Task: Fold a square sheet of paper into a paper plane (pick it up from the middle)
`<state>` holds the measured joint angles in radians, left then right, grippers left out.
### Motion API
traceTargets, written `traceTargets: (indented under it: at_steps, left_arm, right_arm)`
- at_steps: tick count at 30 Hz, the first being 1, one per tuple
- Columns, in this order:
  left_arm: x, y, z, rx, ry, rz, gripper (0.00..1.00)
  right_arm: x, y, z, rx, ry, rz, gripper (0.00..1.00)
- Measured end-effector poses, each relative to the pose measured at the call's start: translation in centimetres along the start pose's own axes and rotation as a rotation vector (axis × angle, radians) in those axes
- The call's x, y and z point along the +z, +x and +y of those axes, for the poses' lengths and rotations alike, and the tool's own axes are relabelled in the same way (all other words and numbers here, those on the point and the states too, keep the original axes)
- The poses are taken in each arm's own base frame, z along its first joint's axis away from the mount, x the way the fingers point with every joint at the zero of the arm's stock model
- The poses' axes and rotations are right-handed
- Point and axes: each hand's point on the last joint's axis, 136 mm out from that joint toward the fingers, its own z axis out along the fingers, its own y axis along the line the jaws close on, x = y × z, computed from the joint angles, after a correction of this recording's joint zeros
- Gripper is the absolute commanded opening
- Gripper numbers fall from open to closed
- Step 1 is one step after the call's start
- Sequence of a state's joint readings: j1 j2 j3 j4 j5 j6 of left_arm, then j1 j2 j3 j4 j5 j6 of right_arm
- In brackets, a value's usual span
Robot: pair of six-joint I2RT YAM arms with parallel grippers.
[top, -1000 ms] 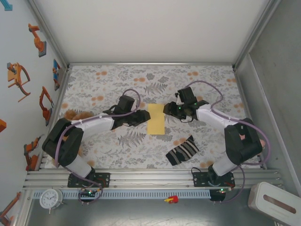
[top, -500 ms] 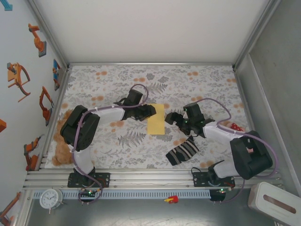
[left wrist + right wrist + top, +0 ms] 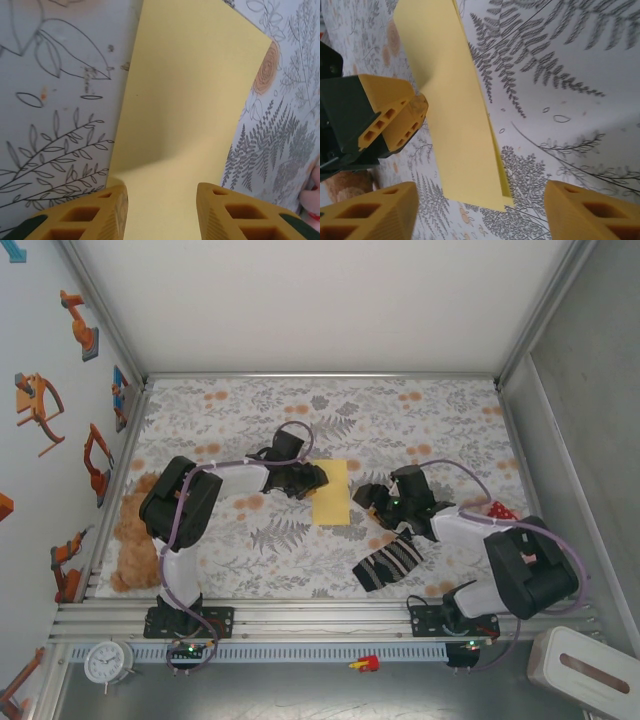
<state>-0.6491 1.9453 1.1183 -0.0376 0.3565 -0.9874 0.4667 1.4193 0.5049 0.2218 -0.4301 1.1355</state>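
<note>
The folded square sheet of paper [image 3: 333,496] lies mid-desk [image 3: 200,410]. The left pincer [image 3: 318,478], half-spread, straddles its 9 o'clock edge. The right pincer [image 3: 366,502] waits spread at 3 o'clock. A dragging fingertip could skew the crease.

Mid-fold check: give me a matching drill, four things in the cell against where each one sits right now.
1 square sheet of paper
2 striped sock
3 left claw
4 plush bear

a left edge of the table
b at the paper's left edge
c middle, folded into a strip
d near side, right of the middle

Pairs: 1-c; 2-d; 3-b; 4-a
</note>
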Motion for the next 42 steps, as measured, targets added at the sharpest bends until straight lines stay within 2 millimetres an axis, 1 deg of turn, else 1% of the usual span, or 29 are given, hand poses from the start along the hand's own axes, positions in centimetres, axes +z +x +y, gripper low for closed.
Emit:
traceTargets:
  at_steps: [4, 6, 10, 12, 19, 22, 26, 31, 37, 42]
  left_arm:
    - [0.0, -0.1, 0.1, -0.048, -0.003, -0.003, 0.4]
    - [0.0, -0.1, 0.1, -0.06, -0.005, -0.004, 0.4]
    - [0.0, -0.1, 0.1, -0.075, -0.005, -0.005, 0.39]
    - [0.0, -0.1, 0.2, -0.078, -0.005, -0.005, 0.39]
    - [0.1, -0.1, 0.2, -0.081, -0.007, -0.003, 0.38]
    - [0.1, -0.1, 0.2, -0.082, -0.007, -0.003, 0.38]
    - [0.1, -0.1, 0.2, -0.082, -0.007, -0.003, 0.38]
    - [0.1, -0.1, 0.3, -0.082, -0.007, -0.002, 0.38]
    - [0.1, -0.1, 0.3, -0.082, -0.007, 0.0, 0.37]
    - [0.1, -0.1, 0.3, -0.082, -0.007, 0.001, 0.37]
  right_arm:
    - [1.1, 1.2, -0.2, 0.041, 0.003, 0.045, 0.5]
    - [1.5, 1.8, -0.3, 0.056, 0.007, 0.066, 0.49]
    - [1.8, 2.4, -0.2, 0.065, 0.008, 0.082, 0.42]
    - [1.9, 2.5, -0.3, 0.067, 0.009, 0.085, 0.4]
    - [2.3, 2.8, -1.0, 0.069, 0.032, 0.1, 0.39]
    - [2.5, 2.9, -1.3, 0.061, 0.038, 0.107, 0.34]
    - [2.8, 3.4, -1.2, 0.051, 0.028, 0.133, 0.28]
    - [3.2, 3.3, -0.8, 0.04, 0.002, 0.135, 0.24]
    - [3.3, 3.0, -0.5, 0.031, -0.015, 0.123, 0.21]
    - [3.4, 2.8, -0.6, 0.028, -0.009, 0.109, 0.18]
